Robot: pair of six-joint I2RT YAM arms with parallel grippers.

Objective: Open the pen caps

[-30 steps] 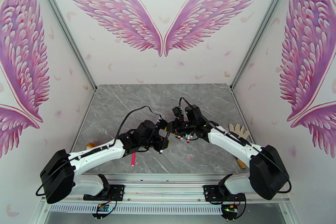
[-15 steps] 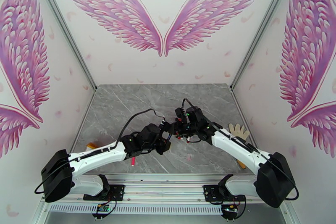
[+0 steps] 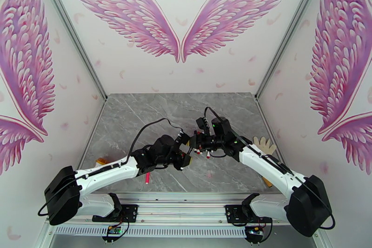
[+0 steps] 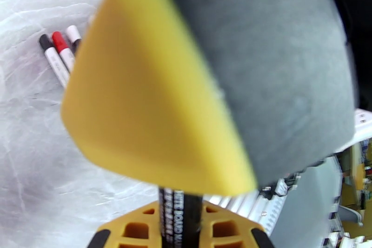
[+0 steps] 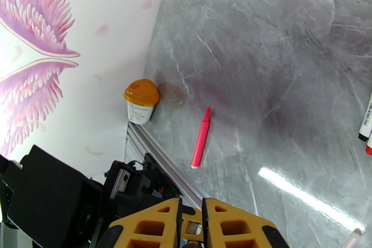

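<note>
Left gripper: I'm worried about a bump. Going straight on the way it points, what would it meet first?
Most likely the right gripper: a blurred yellow-and-grey finger, apparently that gripper's, looms just beyond the black pen held by the left gripper.

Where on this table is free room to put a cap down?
Bare: the far half of the table, and the near strip right of the pink pen. Crowded: the middle, where the left gripper and right gripper meet over the loose pens.
</note>
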